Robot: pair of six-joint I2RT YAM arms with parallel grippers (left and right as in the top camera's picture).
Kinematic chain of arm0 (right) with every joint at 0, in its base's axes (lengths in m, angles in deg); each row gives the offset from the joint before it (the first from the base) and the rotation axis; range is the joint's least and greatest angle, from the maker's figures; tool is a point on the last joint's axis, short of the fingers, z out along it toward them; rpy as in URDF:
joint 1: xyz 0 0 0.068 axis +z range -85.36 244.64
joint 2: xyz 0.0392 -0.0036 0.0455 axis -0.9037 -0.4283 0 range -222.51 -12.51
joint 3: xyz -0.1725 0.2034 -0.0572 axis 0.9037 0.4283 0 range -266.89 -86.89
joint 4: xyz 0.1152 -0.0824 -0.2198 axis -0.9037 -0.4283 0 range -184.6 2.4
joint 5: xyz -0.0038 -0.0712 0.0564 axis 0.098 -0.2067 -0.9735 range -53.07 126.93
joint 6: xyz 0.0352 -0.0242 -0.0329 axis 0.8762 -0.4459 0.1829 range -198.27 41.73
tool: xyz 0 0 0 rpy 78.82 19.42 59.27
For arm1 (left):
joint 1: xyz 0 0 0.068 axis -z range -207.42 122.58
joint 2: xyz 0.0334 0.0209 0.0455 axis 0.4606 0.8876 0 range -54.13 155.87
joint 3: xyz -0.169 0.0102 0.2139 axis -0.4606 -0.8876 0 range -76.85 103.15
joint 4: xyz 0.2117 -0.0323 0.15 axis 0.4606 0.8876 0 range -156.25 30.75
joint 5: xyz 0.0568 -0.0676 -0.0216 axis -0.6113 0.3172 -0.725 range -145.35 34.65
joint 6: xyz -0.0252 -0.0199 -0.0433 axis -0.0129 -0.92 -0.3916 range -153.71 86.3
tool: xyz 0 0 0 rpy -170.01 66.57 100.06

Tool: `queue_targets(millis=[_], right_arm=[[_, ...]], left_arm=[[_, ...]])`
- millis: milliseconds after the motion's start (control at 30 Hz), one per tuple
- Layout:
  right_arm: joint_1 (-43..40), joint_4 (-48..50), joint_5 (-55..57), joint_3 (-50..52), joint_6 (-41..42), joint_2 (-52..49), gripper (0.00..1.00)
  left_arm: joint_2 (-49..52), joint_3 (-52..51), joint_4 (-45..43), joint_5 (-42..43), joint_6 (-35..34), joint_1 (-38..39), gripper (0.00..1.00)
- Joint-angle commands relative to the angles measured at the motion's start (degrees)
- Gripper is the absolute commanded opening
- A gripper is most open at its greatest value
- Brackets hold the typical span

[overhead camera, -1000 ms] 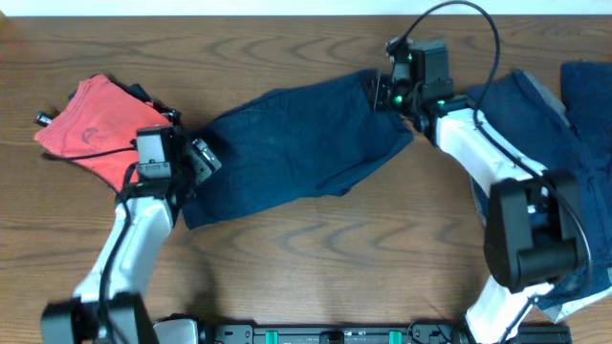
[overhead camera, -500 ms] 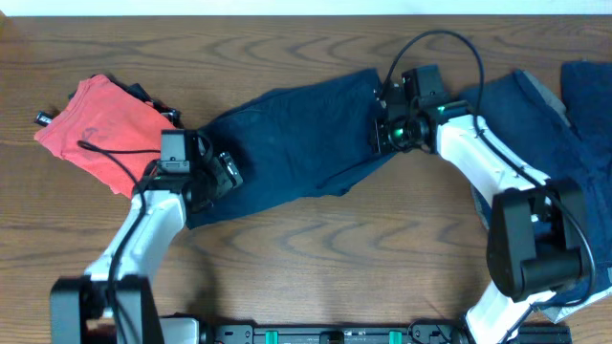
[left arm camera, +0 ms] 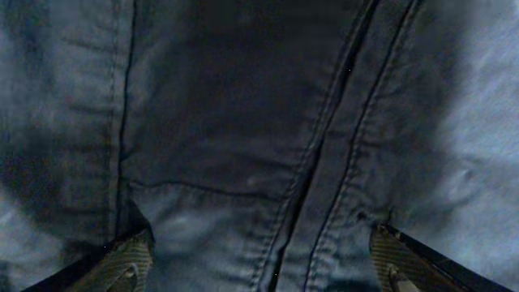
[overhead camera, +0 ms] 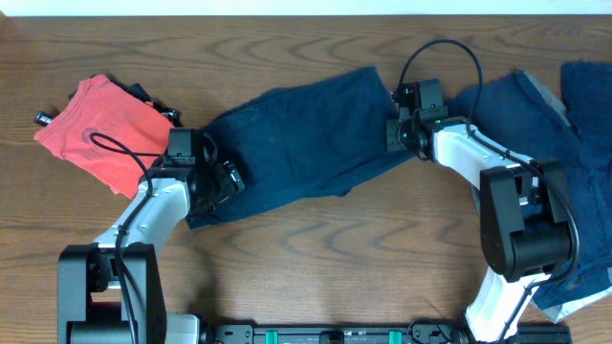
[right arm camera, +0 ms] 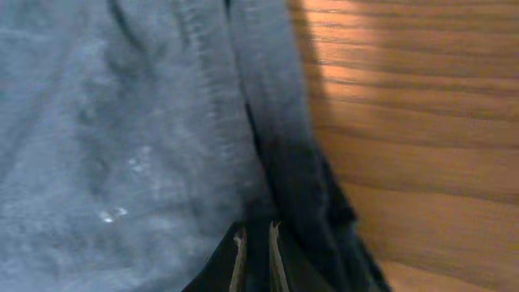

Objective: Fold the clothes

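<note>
Nearest me, my left jaws are hovering released, spread wide over the seamed left end of the navy shorts [overhead camera: 306,134], which are lying flat across the desk [overhead camera: 316,258]. Farther out, my right jaws are clenching the shorts' right hem. The cloth is looking soft, limp and light, so I am judging the stitched edges the firmest hold.
</note>
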Motion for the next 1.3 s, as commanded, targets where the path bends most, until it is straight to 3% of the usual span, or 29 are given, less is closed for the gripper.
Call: queue_targets(millis=[0,100,267,433,533,567,667,733,767,833,867,1033,1267], right_arm=[[-2.08,-5.16,5.05,0.83,0.24,-2.01,0.08],[-3.72,-14.51,7.21,0.83,3.8,-2.01,0.01],[-7.37,-28.2,12.28,0.83,11.13,-2.01,0.01],[-11.56,-32.52,12.7,0.83,11.43,-1.66,0.01],[-13.29,-32.79,11.15,0.68,11.32,0.28,0.01],[-13.68,-32.83,10.01,0.48,10.49,1.55,0.01],[-13.88,-32.74,5.42,-0.17,6.84,6.12,0.08],[-13.73,-32.76,3.87,-0.5,5.31,9.99,0.18],[-13.66,-32.72,3.39,-0.55,5.11,12.2,0.28],[-13.46,-32.74,3.23,-0.55,5.11,15.89,0.59],[-13.35,-32.74,3.04,-0.55,5.07,17.86,0.66],[-13.29,-32.83,0.17,-0.55,2.08,24.61,0.65],[-12.81,-33.11,-0.39,-0.52,2.05,26.18,0.63]], left_arm=[[2.91,-2.56,3.96,1.81,0.0,0.09,0.88],[2.89,-2.56,6.43,5.6,2.51,0.07,0.88],[2.01,-2.56,12.72,10.95,6.93,0.07,0.85],[-4.83,-2.45,20.06,10.97,12.74,0.07,0.87],[-11.65,-2.45,20.11,7.98,13.14,0.07,0.99],[-14.03,-2.45,19.23,6.34,13.14,0.07,0.98],[-18.69,-2.45,16.39,1.95,13.14,0.04,0.98],[-19.98,-2.45,14.82,0.66,13.11,0.0,0.98],[-19.93,-2.45,14.34,0.72,12.79,0.02,0.98],[-19.02,-2.49,14.23,0.74,11.06,0.02,0.97],[-18.12,-2.58,14.27,0.87,10.12,0.02,0.98],[-11.61,-2.67,13.92,6.14,8.98,0.02,0.98],[-0.63,-2.67,11.1,9.46,5.35,0.09,0.99]])
